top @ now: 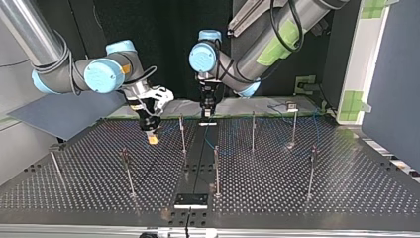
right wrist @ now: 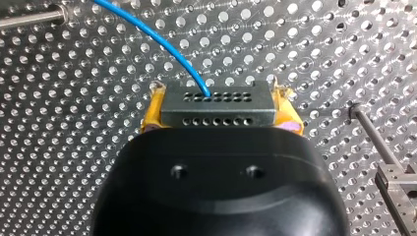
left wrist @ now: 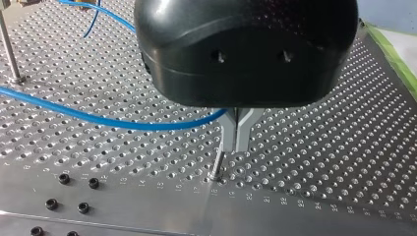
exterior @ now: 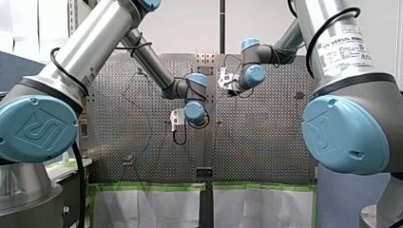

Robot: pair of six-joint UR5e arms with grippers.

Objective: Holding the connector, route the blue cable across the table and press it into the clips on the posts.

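Two yellow pads (right wrist: 150, 117) of the right gripper (right wrist: 219, 112) clamp the connector (right wrist: 216, 98) in the right wrist view. In the left wrist view, the left gripper (left wrist: 237, 132) pinches the blue cable (left wrist: 98, 118), which trails off at its 9 o'clock. A tug could pull it loose. Top view: thin posts (top: 183, 133) stand on the holed table (top: 346, 173). Front view: a pale wall (exterior: 190, 28) behind.

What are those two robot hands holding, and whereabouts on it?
My right gripper clamps the grey connector by its two ends. My left gripper is shut beside the blue cable; whether it pinches it cannot be told.
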